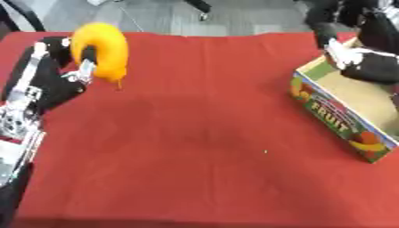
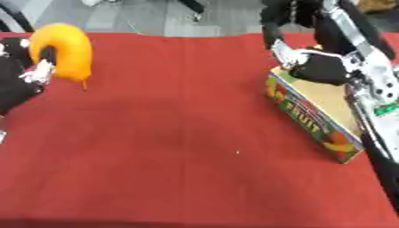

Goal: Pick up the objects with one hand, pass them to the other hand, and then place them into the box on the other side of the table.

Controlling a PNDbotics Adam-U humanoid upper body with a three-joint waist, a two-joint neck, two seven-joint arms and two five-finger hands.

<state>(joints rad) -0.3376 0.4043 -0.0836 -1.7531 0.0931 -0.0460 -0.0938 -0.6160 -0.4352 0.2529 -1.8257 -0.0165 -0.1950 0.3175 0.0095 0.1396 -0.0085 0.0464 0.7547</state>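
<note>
We count one table, one box, one banana and two robot hands. The largest thing is the table [image 1: 202, 133], covered edge to edge by a red cloth that shows soft creases and a single pale speck [image 1: 265, 152] right of its middle. Beyond its far edge lies a grey floor with dark chair or stand legs on it.

Next in size is the box [image 2: 311, 122], a shallow open cardboard carton at the table's right side. Its long outer wall is printed with the word FRUIT and coloured fruit pictures, and its inside is plain brown.

The right hand [image 2: 323, 69] hangs over the far end of that box, black with a silver wrist; we cannot tell how its fingers stand, as they blur into the dark palm.

The left hand [image 1: 82, 71] sits at the far left of the table, its fingers curled round the banana [image 1: 105, 46].

We see the banana as a thick, bright yellow-orange arch, strongly curved, its bend uppermost and a short stem tip pointing down toward the cloth. It is held above the table's far left corner, well apart from the box.
</note>
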